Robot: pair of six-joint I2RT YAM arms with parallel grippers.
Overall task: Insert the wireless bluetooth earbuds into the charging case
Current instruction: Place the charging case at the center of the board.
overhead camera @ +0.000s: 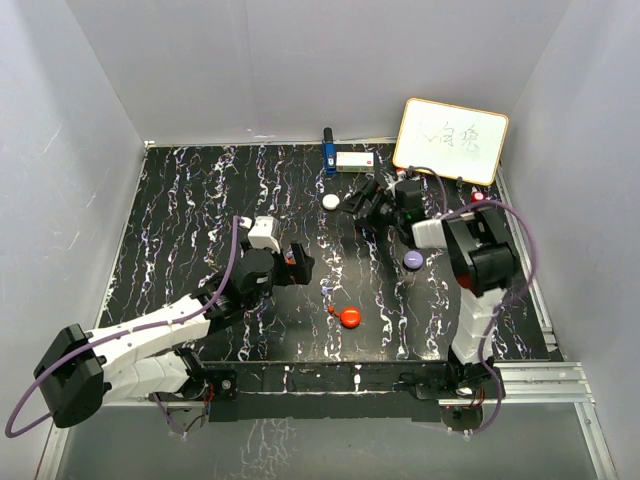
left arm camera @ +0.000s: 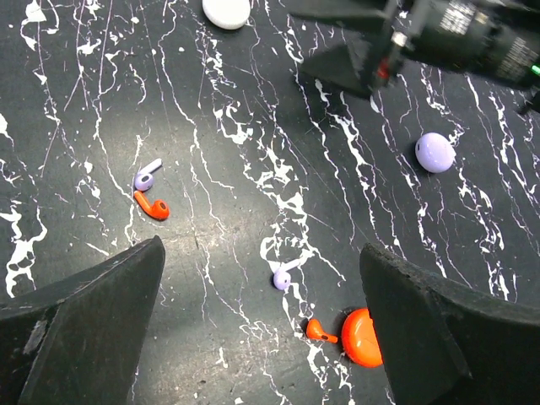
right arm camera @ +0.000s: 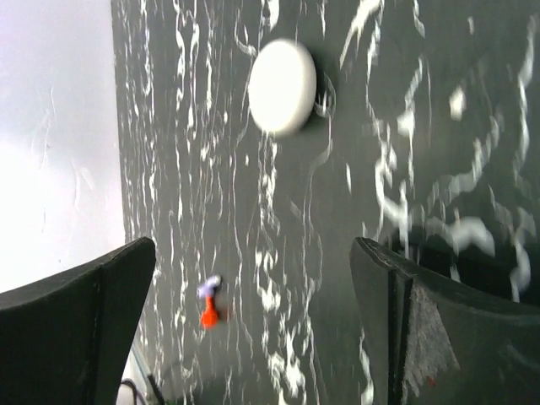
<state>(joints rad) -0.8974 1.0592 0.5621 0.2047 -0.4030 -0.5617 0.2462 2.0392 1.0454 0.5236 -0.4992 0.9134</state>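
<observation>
Left pincer (left arm camera: pixel 261 253) was released and empty above the bench (left arm camera: pixel 211 126). A lilac earbud (left arm camera: pixel 147 175) and red earbud (left arm camera: pixel 153 207) lay side by side. A second lilac earbud (left arm camera: pixel 283 275) lay apart. A second red earbud (left arm camera: pixel 319 330) lay just beside the red pod (left arm camera: pixel 363 337). Right pincer (right arm camera: pixel 251 245) was released, empty, near the white pod (right arm camera: pixel 283 74).

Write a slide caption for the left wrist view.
Open left gripper over four loose earbuds, two red, two lilac, near a red pod, purple pod and white pod.

Top: high, looking down; 2 wrist views close, sharing white pod (left arm camera: pixel 226 12) (right arm camera: pixel 283 86)
</observation>
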